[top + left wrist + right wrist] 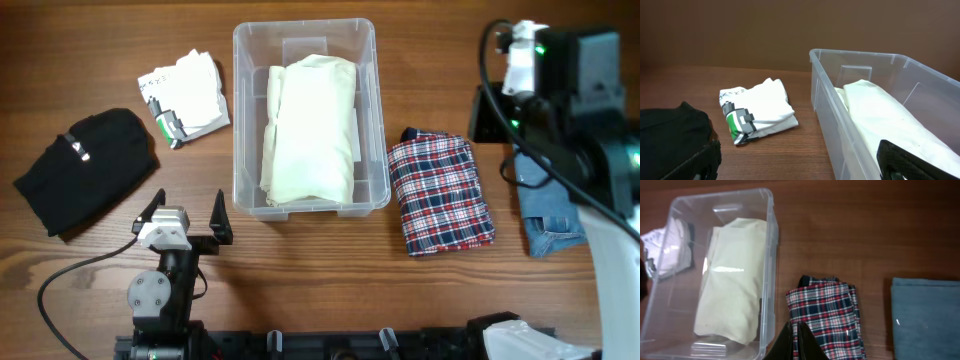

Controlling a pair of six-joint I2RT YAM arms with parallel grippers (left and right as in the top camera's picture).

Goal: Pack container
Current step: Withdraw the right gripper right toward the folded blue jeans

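The clear plastic container (241, 120) stands at the table's middle. A folded cream garment (310, 125) lies inside it. The container also shows in the left wrist view (826, 100) and the right wrist view (771, 255). My left gripper (185, 213) is open and empty, low over the table in front of the container's left front corner; its fingers frame bare wood (800, 165). My right gripper (798, 341) is shut and empty, held high near the far end of a folded plaid garment (440, 195). The right arm (560, 80) is at the far right.
A folded white T-shirt with a green print (185, 95) lies left of the container. A black garment (85, 170) lies at the far left. Folded denim (548, 210) lies right of the plaid garment, partly under the right arm.
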